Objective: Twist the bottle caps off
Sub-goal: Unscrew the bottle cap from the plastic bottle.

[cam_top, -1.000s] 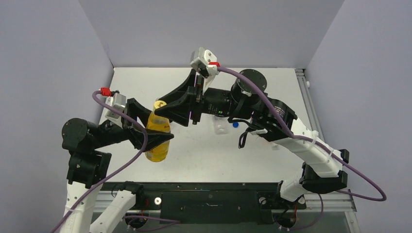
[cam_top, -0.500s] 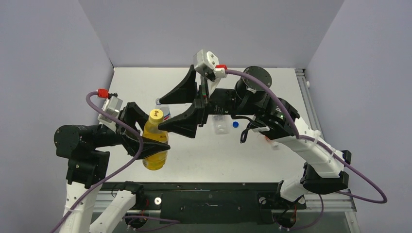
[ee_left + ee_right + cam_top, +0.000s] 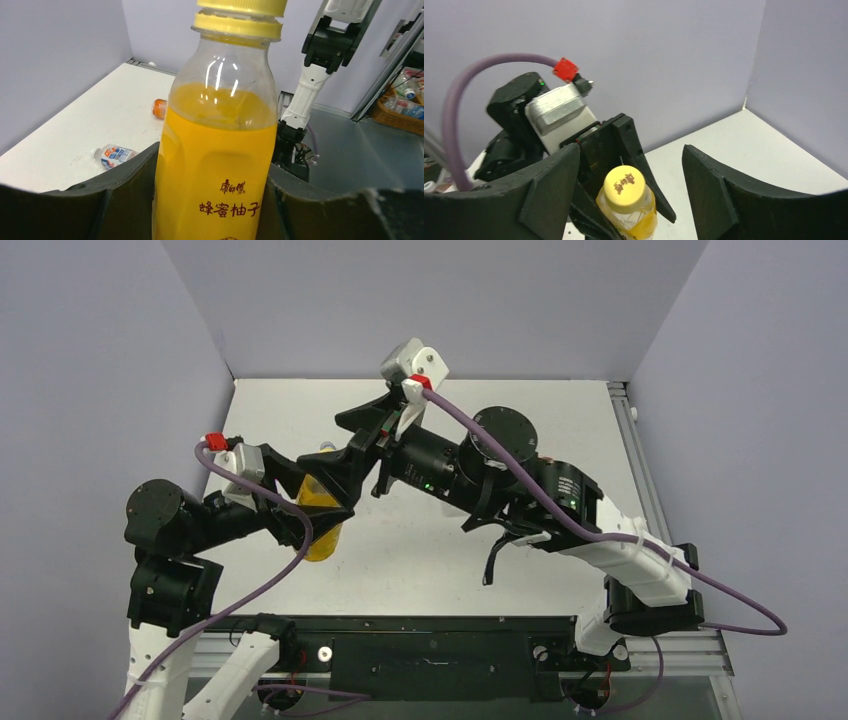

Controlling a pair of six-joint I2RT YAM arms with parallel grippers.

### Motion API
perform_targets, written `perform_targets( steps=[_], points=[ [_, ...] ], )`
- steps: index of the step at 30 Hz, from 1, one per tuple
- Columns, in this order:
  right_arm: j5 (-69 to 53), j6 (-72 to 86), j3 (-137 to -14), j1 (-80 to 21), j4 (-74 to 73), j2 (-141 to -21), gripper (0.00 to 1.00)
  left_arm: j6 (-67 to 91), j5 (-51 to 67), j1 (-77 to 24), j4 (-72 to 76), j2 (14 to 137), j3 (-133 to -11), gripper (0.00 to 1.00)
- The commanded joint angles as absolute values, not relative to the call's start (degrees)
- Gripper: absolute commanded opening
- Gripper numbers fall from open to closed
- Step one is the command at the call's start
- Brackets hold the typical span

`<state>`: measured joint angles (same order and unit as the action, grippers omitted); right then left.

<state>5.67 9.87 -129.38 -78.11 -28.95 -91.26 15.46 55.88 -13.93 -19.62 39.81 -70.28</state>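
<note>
left tool [image 3: 318, 502]: partly shut, gripping the yellow juice bottle [image 3: 215, 150] | right tool [image 3: 629, 165]: wide open, empty, over the yellow cap [image 3: 624, 186] (cap screwed on bottle) | risk: closes off-centre, slips on cap, or bottle spins in left grip

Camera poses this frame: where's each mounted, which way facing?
Top external: above, behind the bases, looking down on the table; left arm and right arm show.
Left wrist: faces the yellow bottle gripped in the left tool; fingers show.
Right wrist: looks roughly level through the open right tool at the yellow cap; fingers show.
All share the bottle.
</note>
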Motion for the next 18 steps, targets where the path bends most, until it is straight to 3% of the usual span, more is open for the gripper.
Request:
perform_targets(
  steps=[1, 9, 11, 14, 18],
  points=[
    [13.09, 10.39, -132.05, -78.13, -31.36, -94.34, 0.67, 10.01, 51.86, -13.87, -22.14, 39.09, -72.05, 0.14],
    [12.05, 10.59, -130.87, -77.78, -31.46, -93.74, 0.53, 11.48, 51.32, -13.89, -20.75, 39.30, -72.03, 0.14],
    [11.68, 10.71, -130.19, -77.60, -30.94, -93.19, 0.46, 11.89, 51.30, -13.84, -20.29, 39.38, -71.79, 0.14],
    [11.31, 10.73, -128.33, -77.45, -29.88, -92.25, 0.27, 12.31, 51.32, -13.89, -20.03, 39.53, -71.58, 0.13],
    [9.29, 10.36, -127.13, -76.95, -28.57, -91.00, 0.13, 14.91, 51.91, -13.91, -18.80, 39.73, -71.12, 0.13]
  ],
)
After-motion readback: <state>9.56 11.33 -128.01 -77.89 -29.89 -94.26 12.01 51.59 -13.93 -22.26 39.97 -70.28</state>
